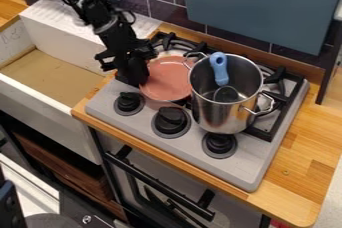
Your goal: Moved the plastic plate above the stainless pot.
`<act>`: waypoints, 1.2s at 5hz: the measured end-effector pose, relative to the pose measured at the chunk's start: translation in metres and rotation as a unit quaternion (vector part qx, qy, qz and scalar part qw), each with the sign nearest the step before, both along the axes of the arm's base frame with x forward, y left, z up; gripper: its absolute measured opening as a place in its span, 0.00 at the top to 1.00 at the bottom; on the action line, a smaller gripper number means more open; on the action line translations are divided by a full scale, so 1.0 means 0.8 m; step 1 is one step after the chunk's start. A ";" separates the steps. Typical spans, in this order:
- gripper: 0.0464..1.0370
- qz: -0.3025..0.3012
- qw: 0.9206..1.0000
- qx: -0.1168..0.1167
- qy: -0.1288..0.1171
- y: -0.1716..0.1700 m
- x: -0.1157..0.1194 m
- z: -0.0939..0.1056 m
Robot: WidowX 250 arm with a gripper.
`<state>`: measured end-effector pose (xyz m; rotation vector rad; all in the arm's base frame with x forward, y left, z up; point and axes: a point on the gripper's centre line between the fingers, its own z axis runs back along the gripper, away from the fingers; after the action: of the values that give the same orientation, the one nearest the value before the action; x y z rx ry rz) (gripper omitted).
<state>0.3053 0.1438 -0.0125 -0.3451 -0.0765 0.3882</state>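
The black gripper point(135, 71) hangs at the left edge of the pink plastic plate point(167, 79), close against its rim; whether it holds the rim is unclear. That plate lies roughly flat over the left side of the stove, just left of the stainless pot point(224, 109). The tall pot stands upright on the right burners, with a blue-handled utensil point(219, 68) inside it, handle up.
Three black knobs point(170, 121) line the front of the grey stove point(257, 164). A white sink point(50, 99) is at the left. Wooden counter point(297, 157) borders the stove on the right, and a blue-grey panel point(260, 12) stands behind.
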 end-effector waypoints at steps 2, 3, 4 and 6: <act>0.99 0.007 1.000 -0.022 0.005 -0.005 0.009 0.013; 0.99 0.020 1.000 -0.019 0.003 -0.011 0.023 0.020; 0.99 0.021 1.000 -0.018 -0.010 -0.020 0.034 0.021; 0.99 0.021 0.999 -0.003 -0.036 -0.036 0.052 0.017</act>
<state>0.3473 0.1149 0.0008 -0.3645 -0.1521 0.4173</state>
